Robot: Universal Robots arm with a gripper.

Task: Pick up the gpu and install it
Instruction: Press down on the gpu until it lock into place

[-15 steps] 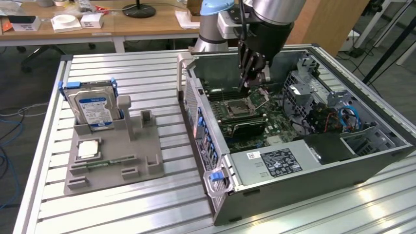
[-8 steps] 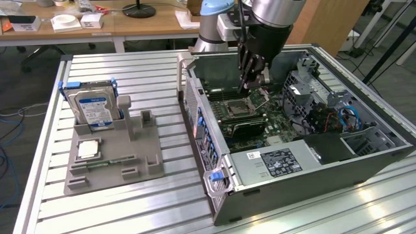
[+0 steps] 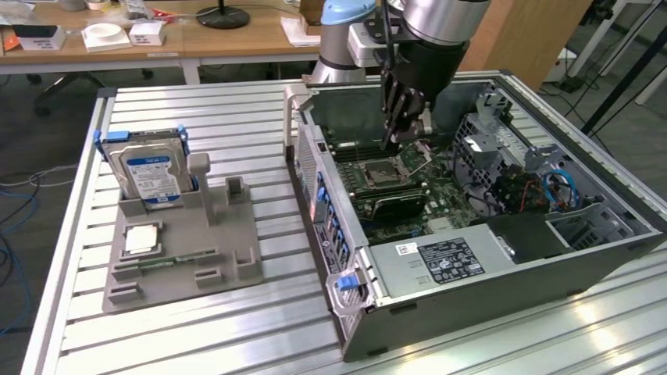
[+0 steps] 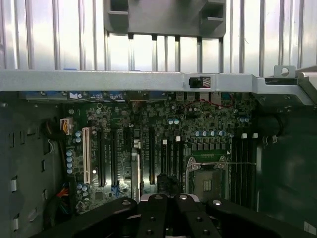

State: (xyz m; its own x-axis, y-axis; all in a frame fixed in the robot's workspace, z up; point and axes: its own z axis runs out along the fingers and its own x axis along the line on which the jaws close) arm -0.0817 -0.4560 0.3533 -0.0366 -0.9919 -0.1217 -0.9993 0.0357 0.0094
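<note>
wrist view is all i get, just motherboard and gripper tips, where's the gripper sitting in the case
observer: the gripper hangs shut inside the open computer case, over the motherboard near the cpu socket.
operator: what's on the parts holder
observer: on the grey holder, at the exterior view's left, a hard drive stands upright.
operator: anything else there
observer: a cpu lies flat in front of the drive, with a slim ram stick beside it.

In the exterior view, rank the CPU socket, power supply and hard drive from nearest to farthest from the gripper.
1. CPU socket: inside the case, just below the gripper.
2. Power supply: case's near end.
3. Hard drive: upright in the holder, exterior view's left.
</note>
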